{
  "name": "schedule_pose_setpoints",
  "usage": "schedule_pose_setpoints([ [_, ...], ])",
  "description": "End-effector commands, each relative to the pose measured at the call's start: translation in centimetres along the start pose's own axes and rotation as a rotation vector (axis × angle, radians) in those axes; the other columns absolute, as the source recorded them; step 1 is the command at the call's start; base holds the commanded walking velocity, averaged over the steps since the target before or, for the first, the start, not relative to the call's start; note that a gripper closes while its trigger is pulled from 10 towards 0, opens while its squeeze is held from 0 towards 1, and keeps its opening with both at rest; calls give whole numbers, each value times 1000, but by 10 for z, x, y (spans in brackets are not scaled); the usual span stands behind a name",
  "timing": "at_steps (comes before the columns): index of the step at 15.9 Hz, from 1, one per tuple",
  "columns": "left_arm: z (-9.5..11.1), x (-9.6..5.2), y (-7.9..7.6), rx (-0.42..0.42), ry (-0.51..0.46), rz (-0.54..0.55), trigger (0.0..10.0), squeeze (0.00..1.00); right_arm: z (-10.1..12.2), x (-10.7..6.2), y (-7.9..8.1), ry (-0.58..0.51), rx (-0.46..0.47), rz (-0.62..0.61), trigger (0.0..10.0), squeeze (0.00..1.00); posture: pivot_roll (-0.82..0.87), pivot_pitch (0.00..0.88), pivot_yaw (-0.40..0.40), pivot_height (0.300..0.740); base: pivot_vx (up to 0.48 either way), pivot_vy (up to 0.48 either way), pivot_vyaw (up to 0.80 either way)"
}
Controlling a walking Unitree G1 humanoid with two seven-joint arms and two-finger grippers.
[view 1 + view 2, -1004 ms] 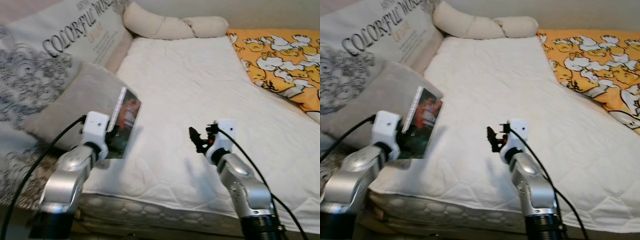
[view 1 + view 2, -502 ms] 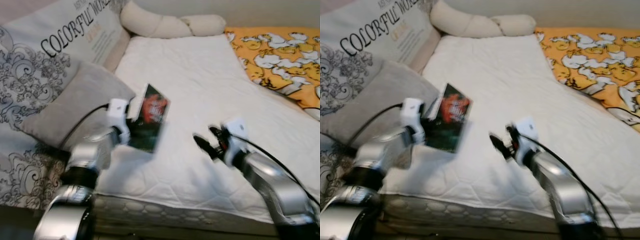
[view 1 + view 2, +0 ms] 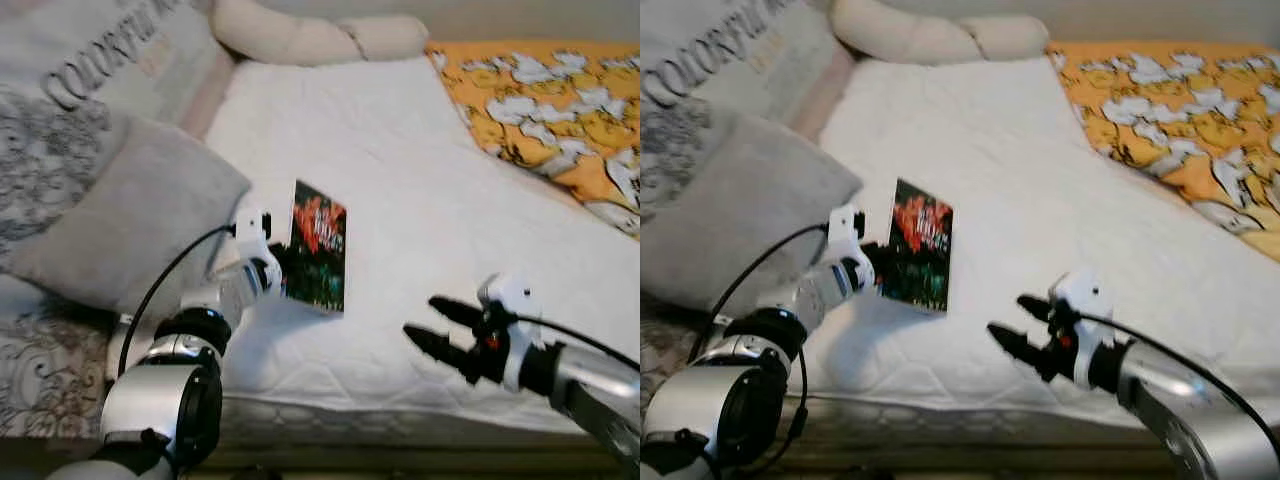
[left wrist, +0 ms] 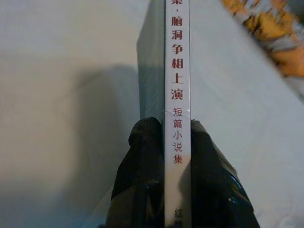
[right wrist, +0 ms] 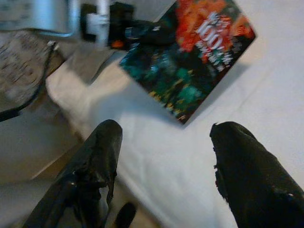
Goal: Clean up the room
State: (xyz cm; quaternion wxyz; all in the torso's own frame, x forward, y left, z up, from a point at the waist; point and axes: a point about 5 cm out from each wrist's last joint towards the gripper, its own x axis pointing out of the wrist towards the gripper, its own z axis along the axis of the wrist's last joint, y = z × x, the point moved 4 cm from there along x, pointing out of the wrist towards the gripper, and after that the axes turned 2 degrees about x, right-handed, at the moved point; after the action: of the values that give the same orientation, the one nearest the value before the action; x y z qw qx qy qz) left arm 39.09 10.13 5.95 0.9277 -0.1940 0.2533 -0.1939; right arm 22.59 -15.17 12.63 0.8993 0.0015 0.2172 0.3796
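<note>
Dark, glossy paperback book (image 3: 318, 259) with a red and teal cover, being held upright just above the white mattress (image 3: 400, 170) of a bed. Clamped by its spine edge between the two black fingers (image 4: 142, 180) of the left end effector (image 3: 272, 262), with the white spine and its red lettering running up between them in the left wrist view. Sitting near the front-left part of the mattress, just beside a grey cushion (image 3: 120, 220) and well apart from the orange duck-print blanket (image 3: 540, 110) at the mattress's far right. Lying along the head of the mattress, a cream bolster pillow (image 3: 310, 35).

Reaching in over the front edge of the mattress, the right end effector (image 3: 432, 327), fingers spread wide and holding nothing, pointing toward the book from near it.

Judging the step in hand: lowering the book onto the mattress as part of tidying the room. Judging the next move: laying the book flat on the mattress with the left fingers while keeping the thin book from twisting in the pinch.
</note>
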Motion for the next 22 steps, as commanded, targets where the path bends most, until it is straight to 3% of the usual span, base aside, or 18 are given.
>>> schedule_pose_setpoints([
  [1, 9, 2, -1, 32, -17, 19, 10000, 0, 2, -5, 5, 15, -7, 12, 10000, 0, -386, 133, 47, 740, 0, 0, 0],
  [6, 6, -2, 14, 82, 11, 107, 10000, 0, 4, -6, 9, 30, -1, -22, 10000, 0, -400, 161, 47, 740, 0, 0, 0],
  [7, 8, -5, 24, 86, 8, 155, 10000, 765, 3, -5, 12, 38, 1, -22, 10000, 0, -397, 166, 45, 740, 0, 0, 0],
  [8, 10, -9, 33, 95, 7, 194, 10000, 1000, 1, -4, 15, 47, 2, -21, 10000, 0, -391, 165, 41, 740, 0, 0, 0],
  [17, 17, -20, 54, 289, 42, 264, 10000, 1000, -4, 3, 18, 79, 5, -11, 10000, 0, -391, 151, 27, 740, 0, 0, 0],
  [20, 34, -26, 59, 336, 14, 258, 10000, 1000, -3, 7, 17, 65, 8, -22, 10000, 0, -360, 123, 28, 740, 0, 0, 0],
  [22, 47, -27, 52, 351, -19, 184, 10000, 1000, -3, 15, 12, 44, 25, -42, 10000, 0, -289, 76, 41, 740, 0, 0, 0],
])
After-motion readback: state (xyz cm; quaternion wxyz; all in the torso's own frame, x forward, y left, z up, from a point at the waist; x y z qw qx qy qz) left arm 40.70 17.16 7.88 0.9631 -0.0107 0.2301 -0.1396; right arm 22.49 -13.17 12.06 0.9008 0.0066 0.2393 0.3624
